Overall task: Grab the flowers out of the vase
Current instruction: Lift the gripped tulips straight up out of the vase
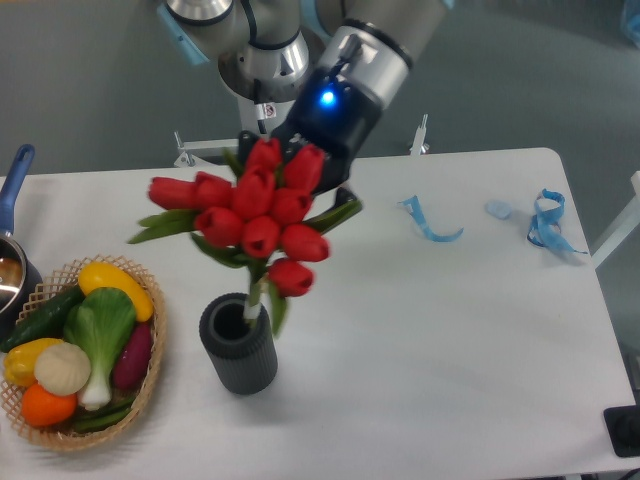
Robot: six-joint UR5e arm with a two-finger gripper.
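Overhead, the arm slants down from upper right, its gripper (pixel 300 185) mostly hidden behind the flowers (pixel 255 215), jaws clamped on the bunch. Pale stem ends reach into the vase (pixel 238 345), upright on the worktop (pixel 450 350).

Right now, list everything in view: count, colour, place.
flowers: one bunch, red buds with green leaves, lifted above the vase, stem ends at its mouth
vase: one, dark grey, table front left
basket: one, woven tan, left edge, holding mixed vegetables
pot: one, blue handle, far left, partly cut off
blue strips: several, table right
table: one, white
gripper: one, black with a blue light, behind the flowers, fingers hidden
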